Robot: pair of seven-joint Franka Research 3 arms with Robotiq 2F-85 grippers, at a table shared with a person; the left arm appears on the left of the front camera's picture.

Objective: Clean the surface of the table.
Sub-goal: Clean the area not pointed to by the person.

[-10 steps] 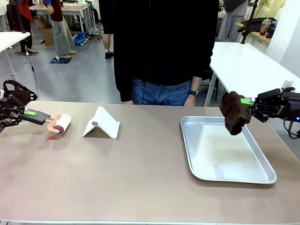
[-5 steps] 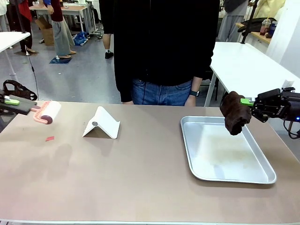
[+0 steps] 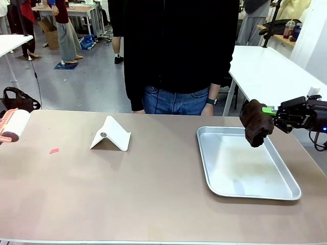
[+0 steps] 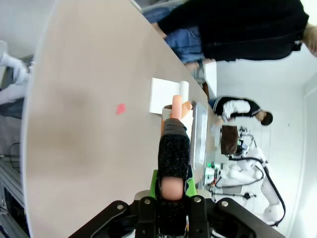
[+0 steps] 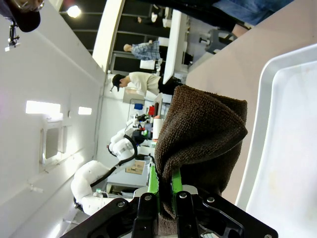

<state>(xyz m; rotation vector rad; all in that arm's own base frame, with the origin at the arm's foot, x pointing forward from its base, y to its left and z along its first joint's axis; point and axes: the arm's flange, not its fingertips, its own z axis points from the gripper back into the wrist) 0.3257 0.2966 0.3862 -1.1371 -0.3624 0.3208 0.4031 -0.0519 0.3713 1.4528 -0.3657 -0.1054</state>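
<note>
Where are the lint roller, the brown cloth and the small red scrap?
lint roller [image 3: 15, 124]: front view, its white drum.
brown cloth [image 3: 255, 122]: front view, middle of the hanging bundle.
red scrap [image 3: 54, 150]: front view, its centre.

The table [image 3: 153, 189] is lying level and spanning the front view, its smooth matte tan-brown top showing a straight near edge and carrying a small red scrap [image 3: 54, 150] toward nine o'clock.

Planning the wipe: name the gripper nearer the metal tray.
Right. The right gripper, shut on a brown cloth, hangs by the far right corner of the tray; the left gripper, holding a lint roller, is at the left end of the table.
</note>
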